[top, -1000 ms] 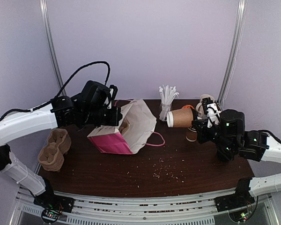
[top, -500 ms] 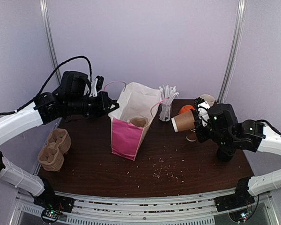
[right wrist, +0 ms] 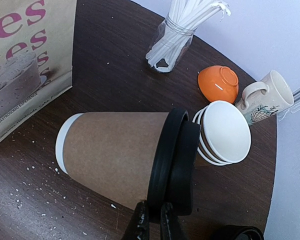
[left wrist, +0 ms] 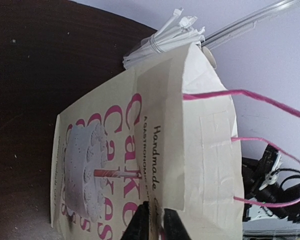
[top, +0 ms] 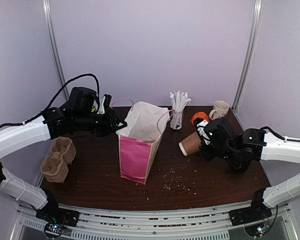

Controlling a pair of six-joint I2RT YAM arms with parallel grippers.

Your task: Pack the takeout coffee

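Note:
The takeout coffee (right wrist: 115,155), a brown paper cup with a black lid (right wrist: 176,160), lies on its side low over the dark table (top: 200,175). Its white-edged end points toward the bag. My right gripper (right wrist: 155,221) is shut on the lid's rim; from above, the cup (top: 191,144) shows just right of the bag with the gripper (top: 204,136) at its right end. The cream and pink paper bag (top: 138,147) stands upright, mouth open. At the bag's upper left edge, my left gripper (top: 115,122) is opening to let go of the paper. The left wrist view shows the gripper (left wrist: 156,225) parting its fingers around the bag's (left wrist: 140,145) edge.
A jar of white straws (top: 177,112), an orange bowl (top: 199,118) and a cream mug (top: 220,108) stand at the back right. A stack of spare paper cups (right wrist: 225,132) lies right behind the lid. Cardboard cup carriers (top: 58,159) sit at the table's left edge. Crumbs dot the table's front.
The left gripper raised the bag from lying on its side to standing upright. The right gripper carried the cup downward and slightly left, closer to the table.

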